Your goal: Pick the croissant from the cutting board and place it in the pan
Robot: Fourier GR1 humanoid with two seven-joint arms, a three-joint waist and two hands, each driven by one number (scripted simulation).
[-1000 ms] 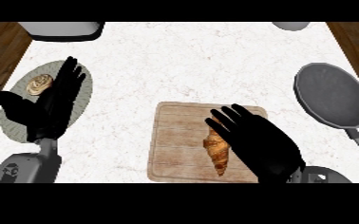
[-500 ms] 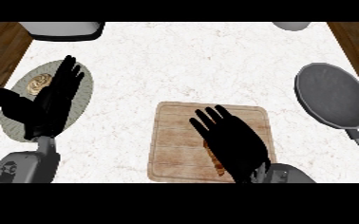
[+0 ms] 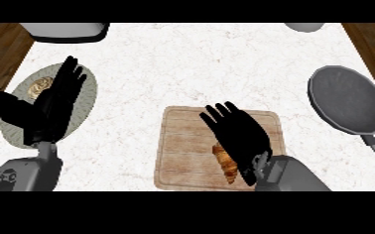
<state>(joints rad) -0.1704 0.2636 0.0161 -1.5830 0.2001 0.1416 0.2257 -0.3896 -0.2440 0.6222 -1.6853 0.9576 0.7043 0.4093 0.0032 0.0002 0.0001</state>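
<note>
The pale marbled counter (image 3: 190, 64) fills most of the frame, with dark wood showing at its far left and right edges. Low and just right of centre lies the wooden cutting board (image 3: 183, 148), lying flat. At the right edge sits the grey pan (image 3: 344, 101), round and dark inside, its handle running off toward the lower right; it stands well apart from the board. At the left, a greenish plate (image 3: 84, 104) lies under my left hand (image 3: 55, 106), which rests there with fingers straight and pointing up the frame, holding nothing. A small pastry (image 3: 40, 88) sits on the upper left of that plate, just beside my fingers.

My right hand (image 3: 238, 134) lies over the right half of the board, fingers spread and fairly straight, pointing toward the upper left. The croissant (image 3: 225, 161) is on the board in the lower middle of the frame, partly hidden under my palm; its brown end shows at the lower left of the hand. I cannot tell if my palm touches it, and my fingers are not curled around it.

A grey object (image 3: 64, 29) shows at the upper left edge, and a small pale round one (image 3: 304, 27) at the upper right.
</note>
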